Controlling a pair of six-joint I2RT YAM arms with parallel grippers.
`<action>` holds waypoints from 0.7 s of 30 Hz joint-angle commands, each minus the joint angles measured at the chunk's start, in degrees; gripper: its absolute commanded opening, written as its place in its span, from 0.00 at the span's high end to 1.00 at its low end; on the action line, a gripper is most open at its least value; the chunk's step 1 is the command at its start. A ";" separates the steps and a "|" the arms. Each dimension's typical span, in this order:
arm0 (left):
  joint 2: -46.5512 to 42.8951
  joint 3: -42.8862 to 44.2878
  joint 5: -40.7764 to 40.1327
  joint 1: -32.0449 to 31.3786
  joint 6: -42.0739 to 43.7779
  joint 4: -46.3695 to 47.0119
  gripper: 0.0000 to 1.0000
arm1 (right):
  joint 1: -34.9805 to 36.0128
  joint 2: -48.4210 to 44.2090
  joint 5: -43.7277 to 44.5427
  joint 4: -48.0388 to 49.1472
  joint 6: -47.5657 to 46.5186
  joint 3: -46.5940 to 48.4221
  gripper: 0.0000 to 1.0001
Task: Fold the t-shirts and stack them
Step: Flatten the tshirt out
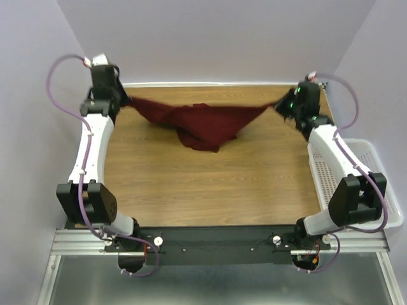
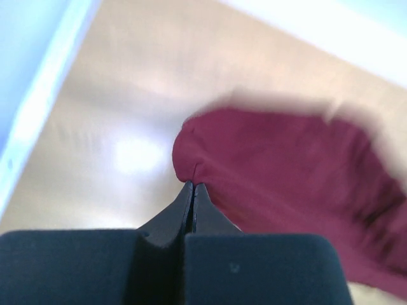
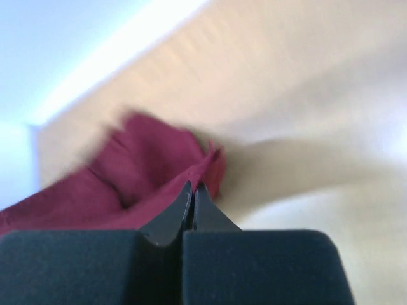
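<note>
1. Starting nearest, the white basket [image 1: 381, 190] sits off the right edge of the surface [image 1: 191, 190], alongside the right arm and well apart from the cloth.
2. Moving out to the far half, here's the maroon shirt [image 1: 200, 124], strung between both hands like a hammock. Its top edge is pulled into a line, and the middle sags in a bunched point that looks to be resting on the wood.
3. Over at the far left corner, the left hand [image 1: 124, 100] has its fingers pressed together, pinching an edge of the shirt. Its wrist view shows a small roll of fabric sitting right at the tips.
4. Across at the far right corner, the right hand [image 1: 280, 105] does the same. That wrist view is blurred, but the tips are together with a flap of cloth caught between them.
5. On handling, my read is that this is soft, light, limp cloth. It holds no shape, droops wherever it isn't supported, and folds over itself in the middle.
6. A thin pinch like these could slip if the stretch gets too hard, so gentle, even tension looks wise.
7. The best places to take hold are probably the corners of the hem or the shoulder seams, where the fabric is doubled and grips better. I can't tell which parts are held right now, because the bunching hides the sleeves and collar.
</note>
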 commanded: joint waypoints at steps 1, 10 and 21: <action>2.54 19.42 1.35 3.29 -1.78 -2.10 1.00 | -0.37 0.79 4.72 -4.58 -6.45 18.07 0.99; -6.92 35.89 -1.46 7.33 -2.40 1.83 1.00 | -0.37 -7.01 5.34 -6.96 -19.63 40.68 0.99; -24.43 40.37 -7.88 7.51 6.12 7.29 1.00 | -0.28 -24.95 5.60 -9.15 -28.60 40.17 0.99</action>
